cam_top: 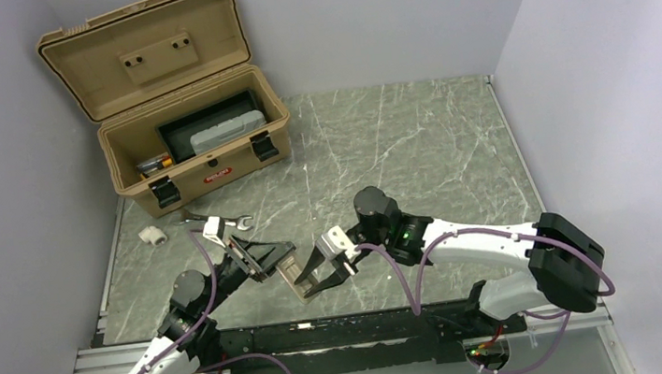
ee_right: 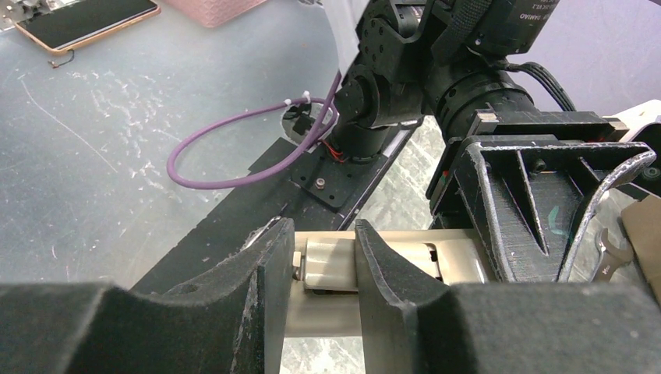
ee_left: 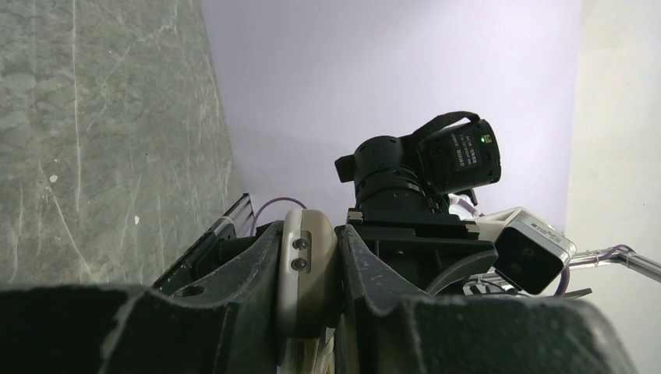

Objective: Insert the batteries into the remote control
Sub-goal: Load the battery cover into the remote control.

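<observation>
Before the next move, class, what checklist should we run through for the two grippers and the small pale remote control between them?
1. Left gripper shut on the slim pale remote control: ok.
2. Right gripper straddles the remote's other end: ok.
3. Right gripper's grip is firm: cannot tell.
4. Batteries seated in the remote's recess: cannot tell; the right gripper hides most of it.
5. Remote held off the grey-green marble-patterned table: ok.
6. Silver wrench lies apart from both grippers: ok.
</observation>
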{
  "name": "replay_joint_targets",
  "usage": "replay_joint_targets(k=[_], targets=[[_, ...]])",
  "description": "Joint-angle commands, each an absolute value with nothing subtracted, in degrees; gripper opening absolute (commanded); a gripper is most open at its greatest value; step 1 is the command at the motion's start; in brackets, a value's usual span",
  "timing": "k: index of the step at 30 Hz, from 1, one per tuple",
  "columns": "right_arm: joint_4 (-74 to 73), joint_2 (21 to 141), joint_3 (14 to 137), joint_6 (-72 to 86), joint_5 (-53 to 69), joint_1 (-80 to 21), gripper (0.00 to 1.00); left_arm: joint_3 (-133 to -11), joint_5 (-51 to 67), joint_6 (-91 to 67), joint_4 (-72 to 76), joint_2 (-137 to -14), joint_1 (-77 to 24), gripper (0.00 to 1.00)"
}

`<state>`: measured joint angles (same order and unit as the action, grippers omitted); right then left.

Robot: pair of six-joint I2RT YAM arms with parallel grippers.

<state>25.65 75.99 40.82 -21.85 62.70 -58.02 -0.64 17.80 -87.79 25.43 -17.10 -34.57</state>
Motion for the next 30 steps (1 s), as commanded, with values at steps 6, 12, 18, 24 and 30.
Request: replay_joint_targets(k=[6, 12, 18, 24, 30], targets=[[27.8, 77.5, 42.6, -22.1, 60.5, -56.7, 0.35, -1.9, 21.4, -89.1, 32.5, -17.1, -34.9, 0.0], [27.5, 77.8, 43.2, -22.1, 60.6, -56.1, 0.35, -1.9, 21.9, -88.8, 32.3, -17.5, -34.9, 0.0], [27.6, 78.2, 43.6, -21.5, 60.8, -55.7, 0.35, -1.8, 22.2, -88.8, 32.9, -18.1, -34.9, 0.0], [27.5, 78.5, 43.5, -20.7, 61.4, -55.6, 0.35, -2.1, 22.2, -88.4, 33.0, -17.9, -34.9, 0.0], [27.2, 78.7, 43.0, -18.5, 63.0, -55.6, 0.35, -1.7, 21.7, -88.3, 33.4, -17.5, -34.9, 0.0]])
